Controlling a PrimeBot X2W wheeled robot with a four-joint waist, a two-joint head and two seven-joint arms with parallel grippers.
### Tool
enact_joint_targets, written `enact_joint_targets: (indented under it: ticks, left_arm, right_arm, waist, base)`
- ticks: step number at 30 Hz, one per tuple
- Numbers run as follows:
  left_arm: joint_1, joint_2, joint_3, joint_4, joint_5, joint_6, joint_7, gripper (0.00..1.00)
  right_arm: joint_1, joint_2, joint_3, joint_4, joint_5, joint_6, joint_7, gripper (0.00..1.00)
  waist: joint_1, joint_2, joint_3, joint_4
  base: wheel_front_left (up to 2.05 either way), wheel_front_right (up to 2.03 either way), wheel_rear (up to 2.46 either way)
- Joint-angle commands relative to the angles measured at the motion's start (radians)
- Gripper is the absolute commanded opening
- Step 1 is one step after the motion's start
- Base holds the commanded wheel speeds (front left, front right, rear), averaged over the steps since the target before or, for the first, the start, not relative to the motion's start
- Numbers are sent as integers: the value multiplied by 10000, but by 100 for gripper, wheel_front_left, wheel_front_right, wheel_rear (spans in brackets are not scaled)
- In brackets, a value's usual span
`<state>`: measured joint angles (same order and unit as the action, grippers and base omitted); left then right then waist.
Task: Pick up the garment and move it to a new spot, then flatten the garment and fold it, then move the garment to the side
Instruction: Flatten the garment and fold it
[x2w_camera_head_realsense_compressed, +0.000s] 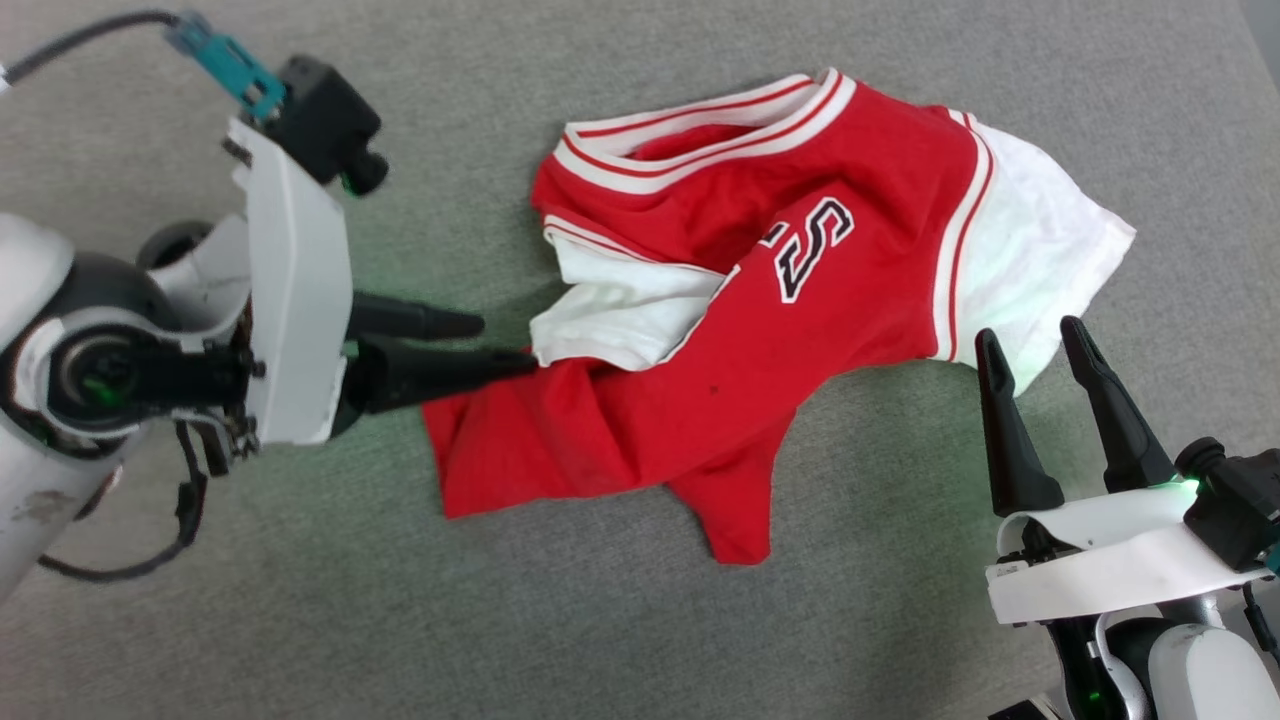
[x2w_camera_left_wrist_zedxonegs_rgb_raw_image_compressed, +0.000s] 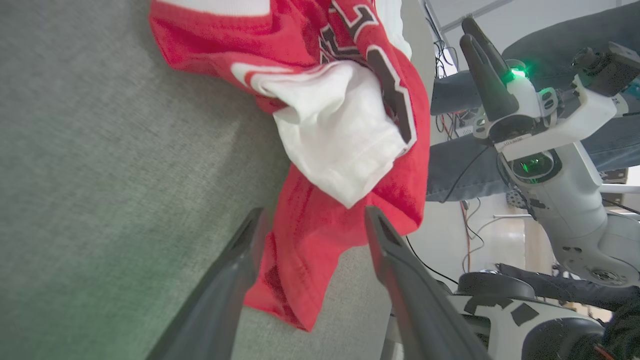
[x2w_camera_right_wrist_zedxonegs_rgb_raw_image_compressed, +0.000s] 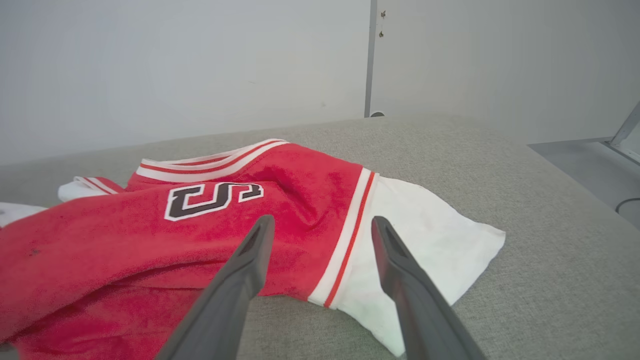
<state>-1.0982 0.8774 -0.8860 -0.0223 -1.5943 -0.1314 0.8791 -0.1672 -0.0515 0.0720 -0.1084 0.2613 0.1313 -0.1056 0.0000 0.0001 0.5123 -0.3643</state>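
The red jersey shirt (x2w_camera_head_realsense_compressed: 760, 330) is seen crumpled in the centre of the head view on the grey cloth-covered table (x2w_camera_head_realsense_compressed: 300, 600). Its striped collar (x2w_camera_head_realsense_compressed: 700, 130) is turned toward the top of the frame. One white sleeve (x2w_camera_head_realsense_compressed: 1040, 250) is spread out at the right. The other white sleeve (x2w_camera_head_realsense_compressed: 620, 310) is doubled over the red body at centre left. The red hem (x2w_camera_head_realsense_compressed: 560, 450) is twisted into uneven flaps at the lower centre, and the letter "S" (x2w_camera_head_realsense_compressed: 815, 250) is creased by a fold.

The left gripper (x2w_camera_head_realsense_compressed: 507, 343) is reached in from the left of the frame with its jaws spread wide. Nothing is clamped. In the left wrist view the folded sleeve and red cloth are framed between the two fingers, but whether the lower finger is touching the fabric cannot be told. The right gripper (x2w_camera_head_realsense_compressed: 1028, 330) is held at the lower right with its jaws fully apart and empty, the tips just beside the edge of the spread sleeve.

No step can be counted as finished from this layout. Whether the shirt has been carried to a new spot cannot be judged. The flattening is clearly not done, since the sleeves and hem are bunched. The folding and the move to the side are left as well. The task is judged to be at an early stage.
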Motion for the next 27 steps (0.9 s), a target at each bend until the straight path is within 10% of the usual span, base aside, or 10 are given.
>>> enact_joint_targets:
  ticks: [1,13,20,23,27]
  left_arm:
    - [151,30,-35,-9,-176,16,139,100]
    - [274,-25,231,-284,-1015,68,329,97]
    - [335,-182,363,-361,-1012,200,5,44]
    - [368,-245,418,-374,-1092,211,-94,0]
    - [188,-312,626,-289,-1027,132,-326,0]
  right_arm:
    - [94,19,29,14,94,-10,-103,100]
    - [-130,21,206,336,146,-10,-341,100]
    - [-187,21,307,331,170,-10,-385,100]
    - [-177,21,338,298,213,-10,-436,100]
    - [-51,19,144,289,159,-10,-456,100]
  waist:
    - [0,-1,255,-260]
    - [0,-1,349,-303]
    - [0,-1,449,-325]
    - [0,-1,500,-313]
    - [0,-1,422,-95]
  base:
    - [0,0,0]
    - [0,0,0]
    - [0,0,0]
    - [0,0,0]
    - [0,0,0]
